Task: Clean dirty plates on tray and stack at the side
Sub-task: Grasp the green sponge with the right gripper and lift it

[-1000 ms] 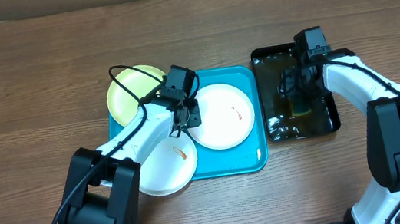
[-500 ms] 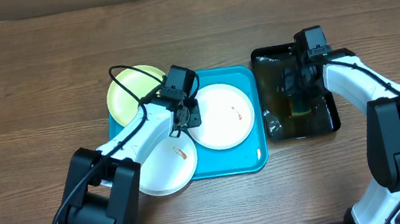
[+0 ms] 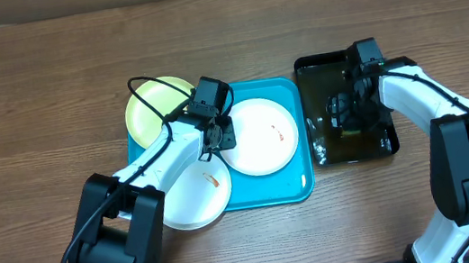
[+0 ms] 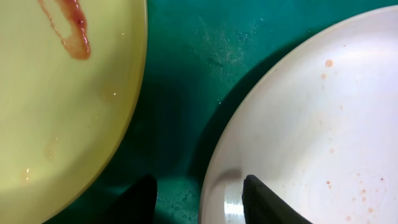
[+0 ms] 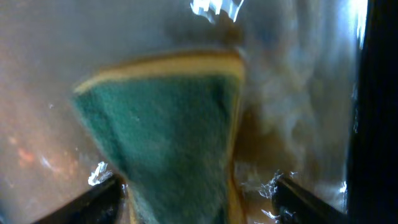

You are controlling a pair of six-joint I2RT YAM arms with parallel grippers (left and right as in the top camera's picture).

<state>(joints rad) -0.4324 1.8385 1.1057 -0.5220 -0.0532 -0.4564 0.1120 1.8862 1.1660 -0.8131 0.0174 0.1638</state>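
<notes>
Green sponge (image 5: 168, 137) between fingers of right gripper (image 5: 198, 183) in black basin (image 3: 317, 68), whether clamped cannot tell; soak, squeeze firmly before lifting; left gripper (image 4: 199, 186) released, straddling white plate (image 4: 311, 124) rim on blue tray (image 4: 186, 74).

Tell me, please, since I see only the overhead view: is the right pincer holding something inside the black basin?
Observer: A green sponge with a yellow layer sits between the fingers of the right pincer. I cannot tell whether they clamp it.
Operator: Is the left pincer open?
Observer: Yes. The left pincer is open, astride the rim of the white plate.
Operator: Is the neighbouring plate dirty?
Observer: The yellow-green plate has a red-brown smear.
</notes>
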